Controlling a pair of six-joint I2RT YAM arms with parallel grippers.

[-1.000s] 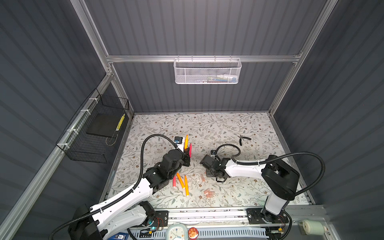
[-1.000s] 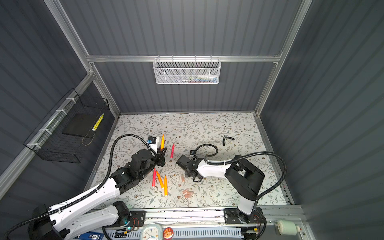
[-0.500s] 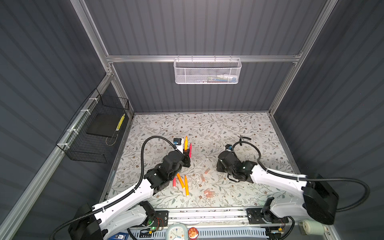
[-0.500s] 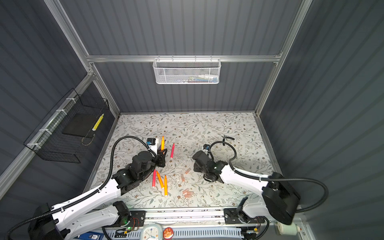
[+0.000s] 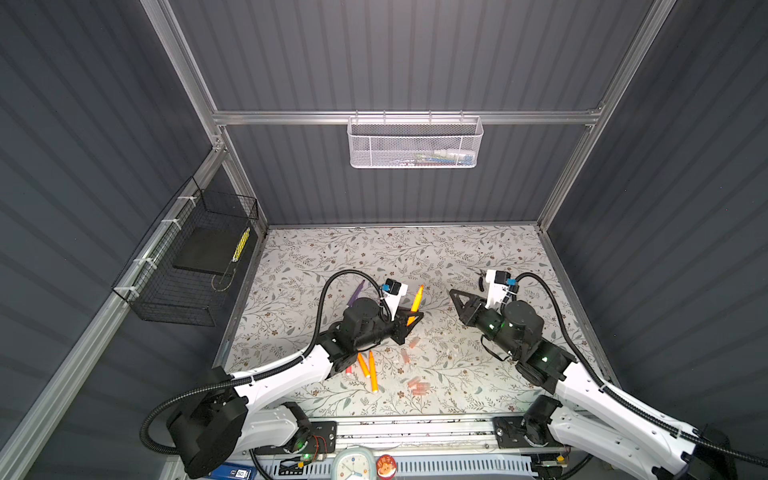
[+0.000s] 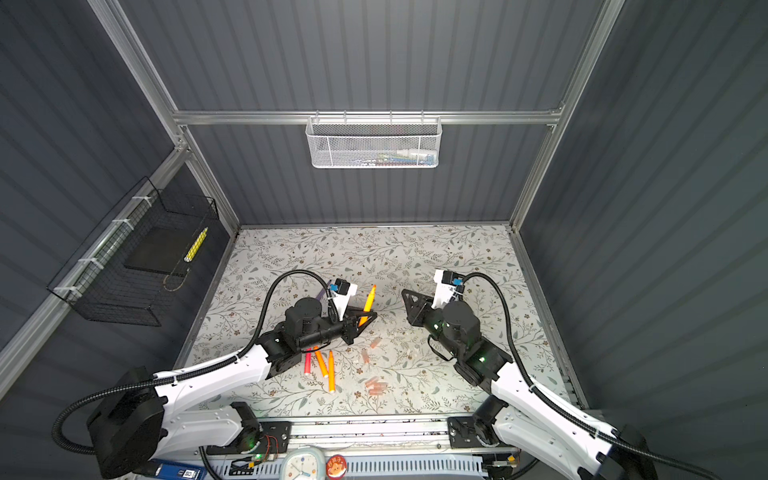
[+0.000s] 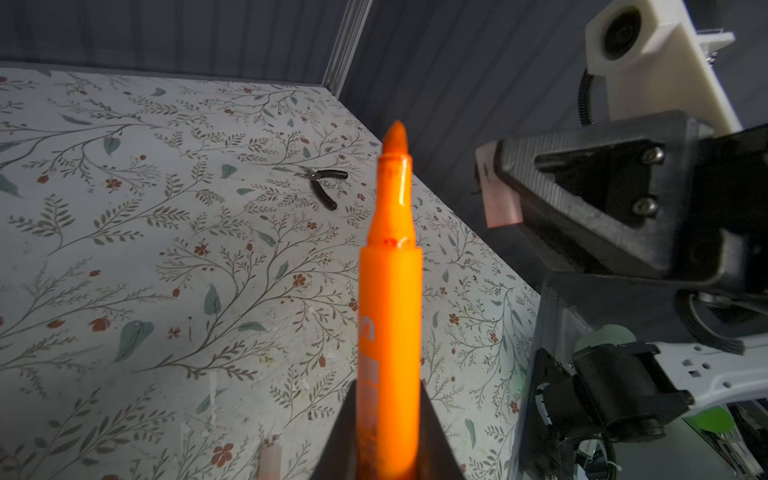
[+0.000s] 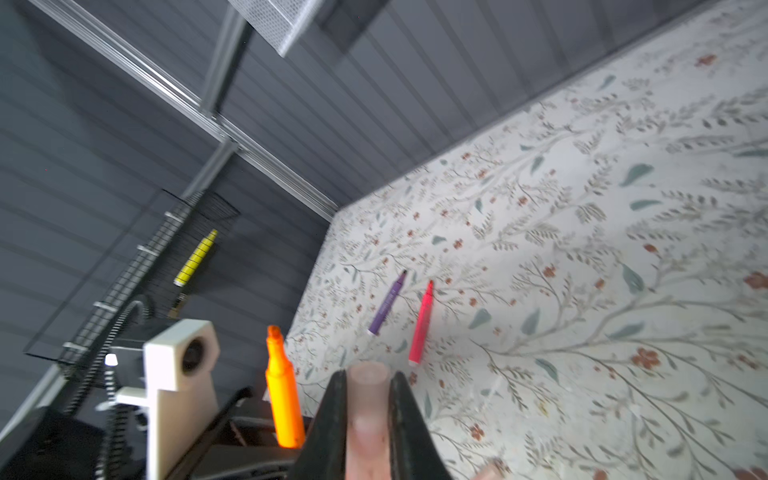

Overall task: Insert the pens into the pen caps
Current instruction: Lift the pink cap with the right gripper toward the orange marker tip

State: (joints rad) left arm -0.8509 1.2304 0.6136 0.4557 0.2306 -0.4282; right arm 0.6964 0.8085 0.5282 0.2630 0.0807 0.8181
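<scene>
Two claws are clenched on their parts. The left gripper (image 5: 409, 322) pinches an orange pen (image 5: 417, 297) by its rear barrel, tip jutting past the jaws. Facing it, apart, the right gripper (image 5: 455, 296) nips a translucent pen cap (image 7: 498, 199) at its fingertips. Both parts look light, stiff and slick, so the cap could twist. Loose caps (image 5: 417, 384) and spare orange pens (image 5: 372, 374) lie nearer the arm bases than the left claw. Far beyond both claws, a white mesh basket (image 5: 365, 145) holds unclear items, and the black wire basket (image 5: 183, 291) holds a yellow marker (image 5: 241, 245).

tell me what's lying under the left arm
A red pen and two orange pens poke out from under the left arm; the red one's upper end is covered, and anything deeper beneath is hidden.
</scene>
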